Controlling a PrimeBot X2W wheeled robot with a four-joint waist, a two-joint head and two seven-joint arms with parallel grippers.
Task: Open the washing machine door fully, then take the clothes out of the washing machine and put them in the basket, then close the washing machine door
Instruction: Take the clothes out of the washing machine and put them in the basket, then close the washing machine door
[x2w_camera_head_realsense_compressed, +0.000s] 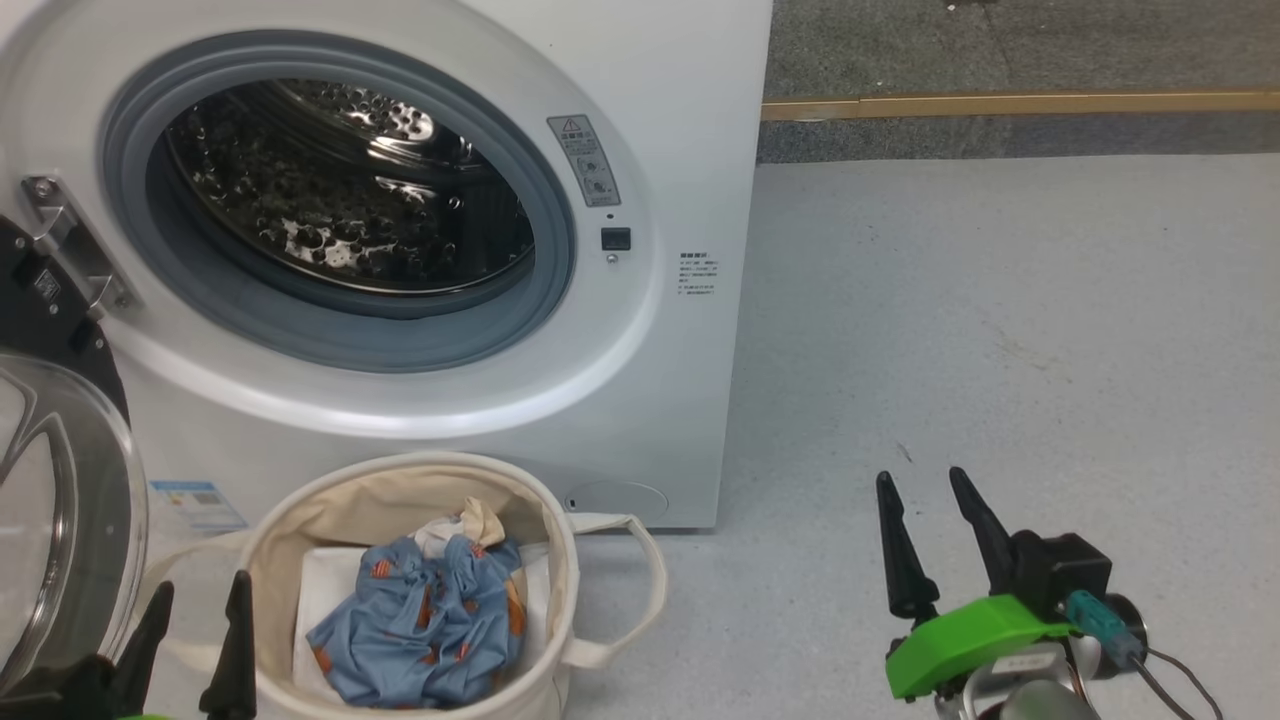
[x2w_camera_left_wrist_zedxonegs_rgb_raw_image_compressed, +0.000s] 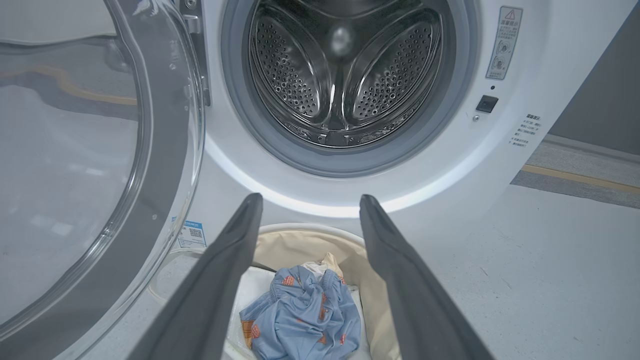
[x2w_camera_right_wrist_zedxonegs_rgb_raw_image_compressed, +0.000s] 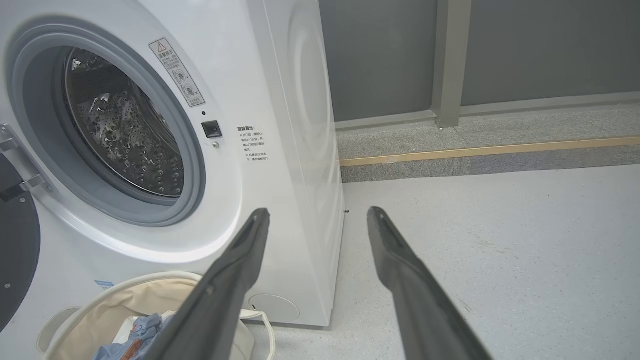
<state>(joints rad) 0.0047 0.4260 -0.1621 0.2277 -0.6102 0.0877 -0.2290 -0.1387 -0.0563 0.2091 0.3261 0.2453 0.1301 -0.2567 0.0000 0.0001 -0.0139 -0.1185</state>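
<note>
The white washing machine (x2w_camera_head_realsense_compressed: 650, 350) stands with its steel drum (x2w_camera_head_realsense_compressed: 340, 190) bare inside. Its washing machine door (x2w_camera_head_realsense_compressed: 60, 500) hangs swung open at the left, its clear glass bowl (x2w_camera_left_wrist_zedxonegs_rgb_raw_image_compressed: 75, 165) facing me. Before the machine sits the cream basket (x2w_camera_head_realsense_compressed: 560, 560), and the blue clothes (x2w_camera_head_realsense_compressed: 420, 620) with orange motifs and a cream piece lie inside it. My left gripper (x2w_camera_head_realsense_compressed: 197, 600) is open beside the basket's left rim, holding nothing. My right gripper (x2w_camera_head_realsense_compressed: 925, 485) is open over bare floor to the right, also holding nothing.
Grey floor (x2w_camera_head_realsense_compressed: 1000, 330) stretches to the right of the machine. A yellow strip (x2w_camera_head_realsense_compressed: 1020, 103) runs along a raised ledge at the back. A grey wall (x2w_camera_right_wrist_zedxonegs_rgb_raw_image_compressed: 500, 50) with a post rises behind it.
</note>
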